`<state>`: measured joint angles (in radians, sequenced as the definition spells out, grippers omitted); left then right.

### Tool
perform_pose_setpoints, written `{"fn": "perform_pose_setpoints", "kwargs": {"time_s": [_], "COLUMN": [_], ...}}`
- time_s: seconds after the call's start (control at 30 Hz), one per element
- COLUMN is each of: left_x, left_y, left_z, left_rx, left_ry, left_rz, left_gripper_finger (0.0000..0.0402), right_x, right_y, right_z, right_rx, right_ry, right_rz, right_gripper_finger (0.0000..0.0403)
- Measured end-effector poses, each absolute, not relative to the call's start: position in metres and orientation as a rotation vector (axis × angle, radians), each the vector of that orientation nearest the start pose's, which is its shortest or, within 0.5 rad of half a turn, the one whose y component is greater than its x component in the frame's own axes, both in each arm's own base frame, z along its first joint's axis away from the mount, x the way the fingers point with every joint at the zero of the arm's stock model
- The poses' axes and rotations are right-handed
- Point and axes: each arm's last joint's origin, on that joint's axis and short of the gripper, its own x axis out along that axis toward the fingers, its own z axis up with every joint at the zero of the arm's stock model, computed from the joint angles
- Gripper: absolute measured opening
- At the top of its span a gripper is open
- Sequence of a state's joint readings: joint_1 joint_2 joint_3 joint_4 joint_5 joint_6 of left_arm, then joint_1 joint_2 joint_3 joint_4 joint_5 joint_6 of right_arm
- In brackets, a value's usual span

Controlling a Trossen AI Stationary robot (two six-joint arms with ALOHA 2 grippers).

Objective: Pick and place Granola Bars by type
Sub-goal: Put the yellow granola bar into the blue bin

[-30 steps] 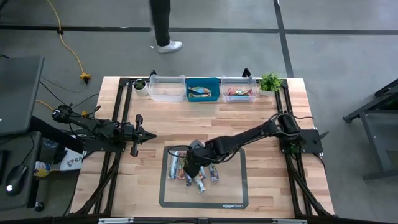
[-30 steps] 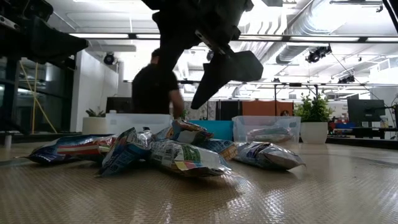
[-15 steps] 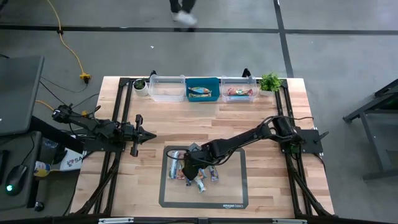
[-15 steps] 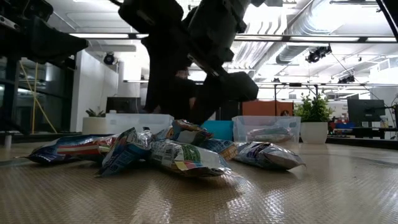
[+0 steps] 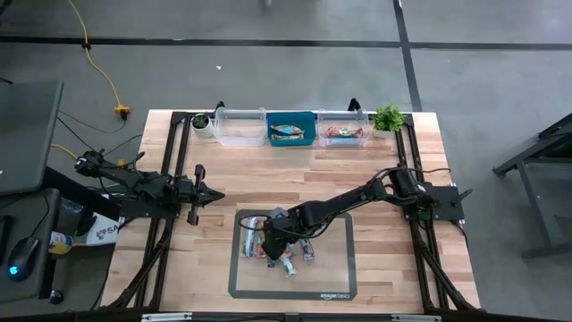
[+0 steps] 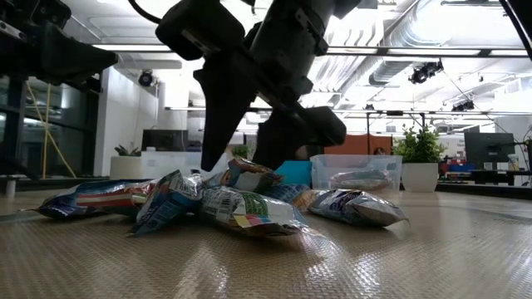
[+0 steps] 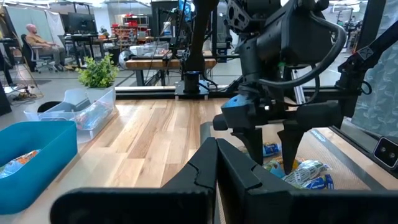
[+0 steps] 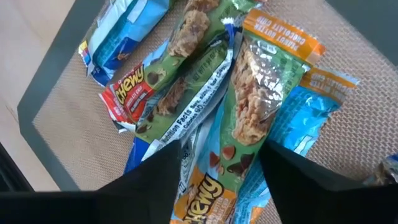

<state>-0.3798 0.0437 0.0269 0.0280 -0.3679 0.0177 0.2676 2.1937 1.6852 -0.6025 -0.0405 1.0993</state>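
The granola bars (image 5: 279, 247) lie in a loose heap on a dark-edged mat; they also show in the low view (image 6: 233, 203) and the left wrist view (image 7: 297, 169). Their wrappers are blue, light blue, and green with orange or red ends. My right gripper (image 5: 266, 243) is closing, low over the heap's left part (image 6: 237, 166). Its fingers stand on either side of an orange-and-green bar (image 8: 214, 177). My left gripper (image 5: 214, 194) waits shut near the table's left edge (image 7: 217, 155). My right gripper comes from above, pointing down, with its closing fingers (image 8: 163, 183) lowered into the heap on either side of the orange-and-green bar's end (image 8: 217, 165). I cannot tell whether the fingers touch that bar or its neighbours.
Along the far edge stand a clear bin (image 5: 239, 127), a blue bin (image 5: 291, 134) with one bar in it, and a second clear bin (image 5: 345, 128) with a red-orange bar. A small plant (image 5: 203, 122) and a bushier one (image 5: 389, 116) flank them. Bare wood lies between mat and bins.
My right gripper has come down onto the heap, shifting toward the table's left and near edges, and is closing. The bars have kept their places. A person beyond the far edge has walked out of view.
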Motion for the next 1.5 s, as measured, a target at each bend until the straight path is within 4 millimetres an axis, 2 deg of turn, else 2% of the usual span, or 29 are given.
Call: {"fn": "perform_pose_setpoints", "kwargs": {"time_s": [0.3,0.57,0.8,0.97,1.23,1.5], "left_x": [0.094,0.094,0.094,0.094,0.094,0.094], "left_y": [-0.026,-0.026,-0.026,-0.026,-0.026,-0.026], "left_z": [0.172,0.172,0.172,0.172,0.172,0.172], "left_rx": [0.014,0.014,0.014,0.014,0.014,0.014], "left_ry": [-0.011,-0.011,-0.010,-0.010,-0.010,-0.010], "left_rz": [-0.012,-0.012,-0.012,-0.012,-0.012,-0.012], "left_gripper_finger": [0.0001,0.0001,0.0001,0.0001,0.0001,0.0001], "right_x": [0.444,0.444,0.446,0.445,0.437,0.422], "right_y": [0.123,0.124,0.125,0.125,0.121,0.111], "right_z": [0.164,0.165,0.167,0.177,0.222,0.296], "right_rx": [0.861,0.865,0.885,0.895,0.882,0.757], "right_ry": [1.137,1.135,1.139,1.121,0.982,0.651], "right_rz": [-0.341,-0.329,-0.288,-0.267,-0.238,-0.214], "right_gripper_finger": [0.0128,0.0079,0.0058,0.0057,0.0057,0.0057]}}
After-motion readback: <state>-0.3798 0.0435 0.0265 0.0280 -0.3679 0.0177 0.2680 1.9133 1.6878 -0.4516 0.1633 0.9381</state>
